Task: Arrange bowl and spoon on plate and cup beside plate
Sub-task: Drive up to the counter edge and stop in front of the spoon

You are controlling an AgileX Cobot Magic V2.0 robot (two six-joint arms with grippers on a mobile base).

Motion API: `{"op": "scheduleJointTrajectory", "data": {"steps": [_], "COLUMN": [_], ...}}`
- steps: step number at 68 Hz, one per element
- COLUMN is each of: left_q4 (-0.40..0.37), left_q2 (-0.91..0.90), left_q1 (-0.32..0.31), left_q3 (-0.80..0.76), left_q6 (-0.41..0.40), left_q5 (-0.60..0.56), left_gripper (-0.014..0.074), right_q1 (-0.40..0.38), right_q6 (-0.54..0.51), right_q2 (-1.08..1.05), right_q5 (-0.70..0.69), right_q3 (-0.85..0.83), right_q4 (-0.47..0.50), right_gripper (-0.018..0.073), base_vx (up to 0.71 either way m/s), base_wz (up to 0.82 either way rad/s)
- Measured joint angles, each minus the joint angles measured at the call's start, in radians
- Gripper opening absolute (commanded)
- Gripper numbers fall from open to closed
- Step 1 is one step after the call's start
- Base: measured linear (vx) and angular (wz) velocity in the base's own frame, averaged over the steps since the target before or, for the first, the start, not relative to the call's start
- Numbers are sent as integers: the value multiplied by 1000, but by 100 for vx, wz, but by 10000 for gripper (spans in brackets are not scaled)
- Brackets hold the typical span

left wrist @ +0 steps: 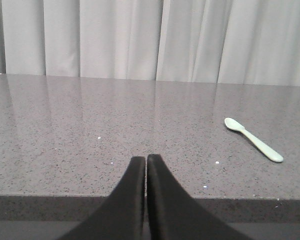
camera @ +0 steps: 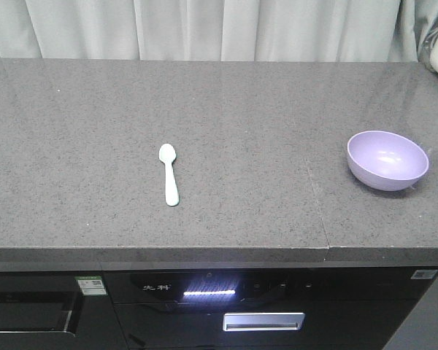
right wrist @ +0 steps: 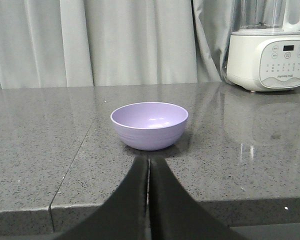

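One spoon [camera: 169, 175] and one bowl [camera: 387, 160] are the only loose things on the grey speckled desk [camera: 241, 102], and they lie well apart. The pale green spoon lies flat a little left of the desk's middle, nearer the front edge than the back edge, with its scoop end toward the back and its handle toward the front. The lavender bowl stands upright and empty toward the right end of the desk, just right of the single seam [camera: 317, 211] that runs from the front edge toward the back. One white blender [right wrist: 268, 50] stands at the back right corner, against the pale curtain [camera: 204, 29] that hangs along the back edge. Below the front edge sits one dark appliance with a lit strip [camera: 208, 292] on its panel. Two grippers show, each only in its own wrist view. The left gripper [left wrist: 146, 160] sits at the front edge with its black jaws pressed together and holding nothing; the spoon [left wrist: 252, 139] lies ahead of it and off to its right, untouched. The right gripper [right wrist: 149, 162] also sits at the front edge, jaws together and empty, with the bowl [right wrist: 149, 125] straight ahead of the tips and near them, though whether they touch it I cannot tell.
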Motion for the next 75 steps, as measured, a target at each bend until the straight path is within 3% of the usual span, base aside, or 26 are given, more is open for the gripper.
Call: {"op": "scheduleJointTrajectory", "data": {"steps": [75], "left_q4": [0], "left_q2": [0], "left_q1": [0], "left_q3": [0], "left_q6": [0], "left_q5": [0], "left_gripper": [-6], "right_q1": [0], "right_q6": [0], "right_q2": [0], "right_q5": [0], "right_q3": [0], "right_q4": [0], "right_gripper": [-5], "base_vx": [2], "base_wz": [0]}}
